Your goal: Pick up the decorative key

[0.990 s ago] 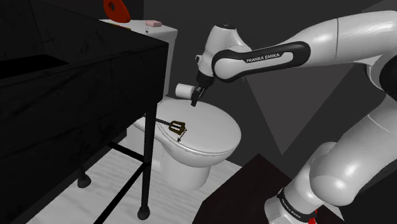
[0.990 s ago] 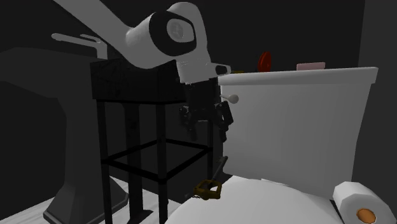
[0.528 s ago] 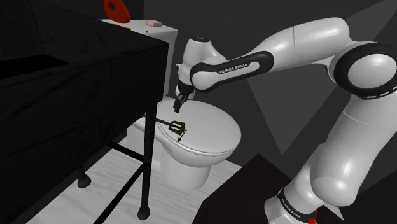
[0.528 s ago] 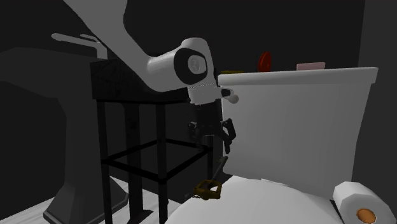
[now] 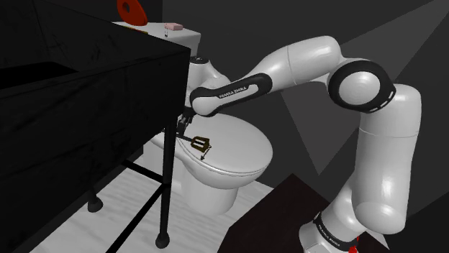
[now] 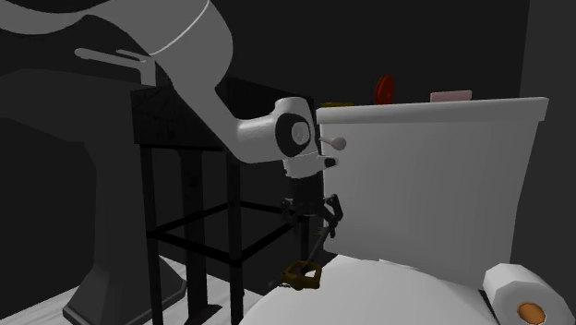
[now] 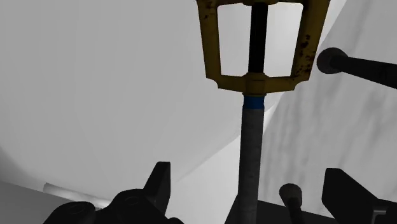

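- Decorative key [image 7: 252,105]: a squared, worn yellow bow frame around a black bar, a blue collar, and a rough grey round shaft.
- The key lies flat on the smooth white oval toilet lid [image 5: 241,147], at the shoulder view's centre, near the lid's edge beside a black thin-legged stand [image 5: 167,180].
- Gripper [image 7: 251,191]: the black fingers [image 7: 159,183] are spread wide with the shaft between them, untouched; nothing is held.
- Second exterior view, lower right: a white paper roll [image 6: 520,294] with an orange core.

key [image 7: 252,133]: dull yellow guard, rust-speckled, perhaps metal; shaft rough matt grey | toilet lid [image 5: 241,144]: smooth white | arm [image 5: 306,57]: glossy white shell
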{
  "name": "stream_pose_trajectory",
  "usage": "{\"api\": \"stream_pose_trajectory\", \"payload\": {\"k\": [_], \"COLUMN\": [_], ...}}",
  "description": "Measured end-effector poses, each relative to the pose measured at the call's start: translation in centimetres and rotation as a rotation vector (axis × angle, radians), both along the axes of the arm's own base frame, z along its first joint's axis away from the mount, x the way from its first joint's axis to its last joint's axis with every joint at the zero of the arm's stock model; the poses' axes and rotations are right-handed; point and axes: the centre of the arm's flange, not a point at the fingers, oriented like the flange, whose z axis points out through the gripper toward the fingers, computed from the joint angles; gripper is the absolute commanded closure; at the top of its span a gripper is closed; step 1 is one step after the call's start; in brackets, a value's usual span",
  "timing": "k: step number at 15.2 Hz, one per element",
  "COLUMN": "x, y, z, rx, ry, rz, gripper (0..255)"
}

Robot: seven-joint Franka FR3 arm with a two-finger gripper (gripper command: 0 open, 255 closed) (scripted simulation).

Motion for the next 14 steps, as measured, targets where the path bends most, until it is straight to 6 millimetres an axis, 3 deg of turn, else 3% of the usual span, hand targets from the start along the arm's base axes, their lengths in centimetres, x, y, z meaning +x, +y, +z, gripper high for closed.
{"api": "stream_pose_trajectory", "payload": {"k": [8,9,14], "x": [0.6,0.6,0.6], "y": [0.9,0.9,0.8], "z": [-4.6,-4.7,-4.9], "rx": [-0.003,-0.003,-0.003], "ry": [0.002,0.002,0.001], "rz": [0.011,0.011,0.011], "gripper": [0,255,255]}}
